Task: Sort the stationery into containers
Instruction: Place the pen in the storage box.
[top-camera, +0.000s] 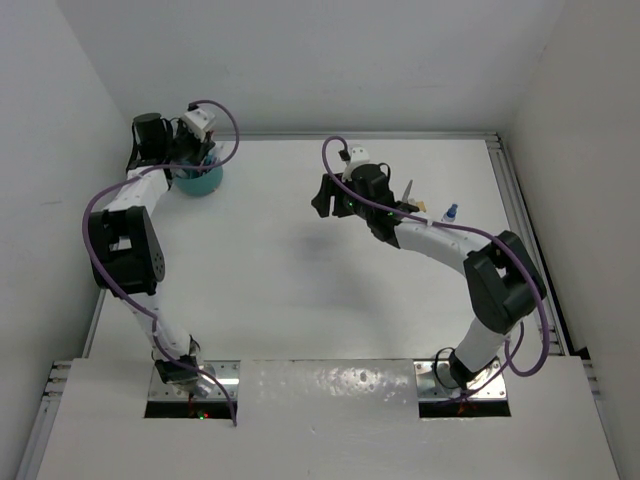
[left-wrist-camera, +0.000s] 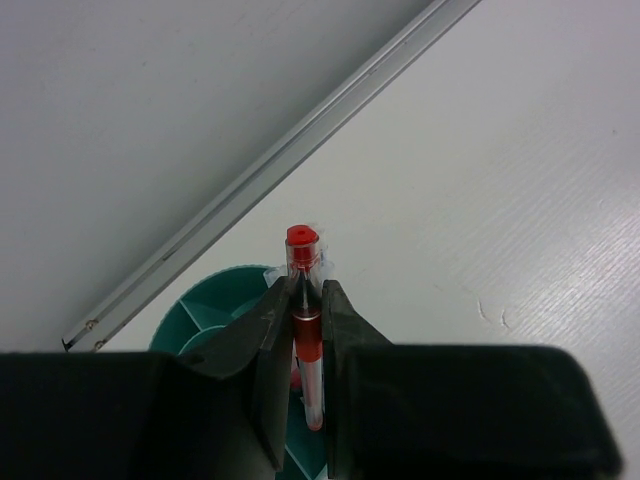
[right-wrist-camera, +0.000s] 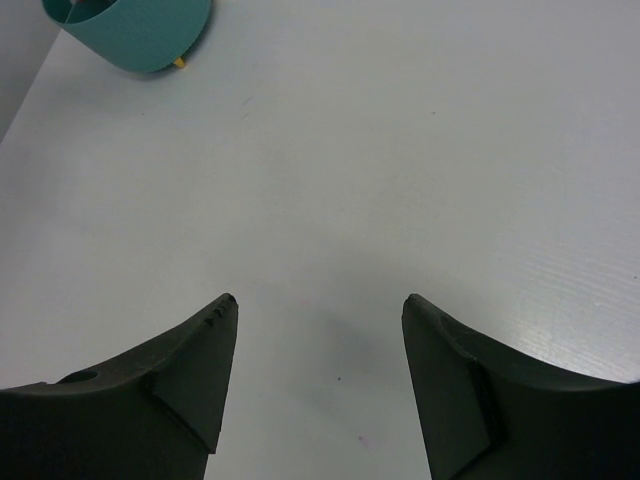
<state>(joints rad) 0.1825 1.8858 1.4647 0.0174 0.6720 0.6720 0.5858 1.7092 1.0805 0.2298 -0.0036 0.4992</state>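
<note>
Nearest to me, the right gripper (right-wrist-camera: 319, 300) hangs well above the bare white table (top-camera: 300, 300) with its jaws spread wide and nothing between them. I read that as parked at the ready, out of the other arm's way. Just beyond its forearm in the top view stands the blue-capped bottle (top-camera: 451, 212), with a thin grey sliver (top-camera: 408, 192) beside it. The arm cuts across that sliver, and I cannot tell whether it is a scissor blade or a pen. Further out, in the far left corner, the left gripper (left-wrist-camera: 305, 290) is pinched tight on the red pen (left-wrist-camera: 302, 250). It grips the pen partway down the clear barrel, so the red cap stands proud above the fingertips and the other end points down into the teal organiser (left-wrist-camera: 205, 305). Holding the pen upright like that makes sense to me for dropping it end-first into a compartment. The fingers hide most of the dividers, though, so I cannot say which compartment it is over or whether the tip already touches the floor. From the right wrist camera the organiser is cut off at the frame edge, with a yellow speck (right-wrist-camera: 180, 63) at its foot that is too small to name. Behind it all runs the aluminium rail (left-wrist-camera: 300, 143) along the table's far edge. A yellow-orange item is also in my sight, by the grey sliver.
</note>
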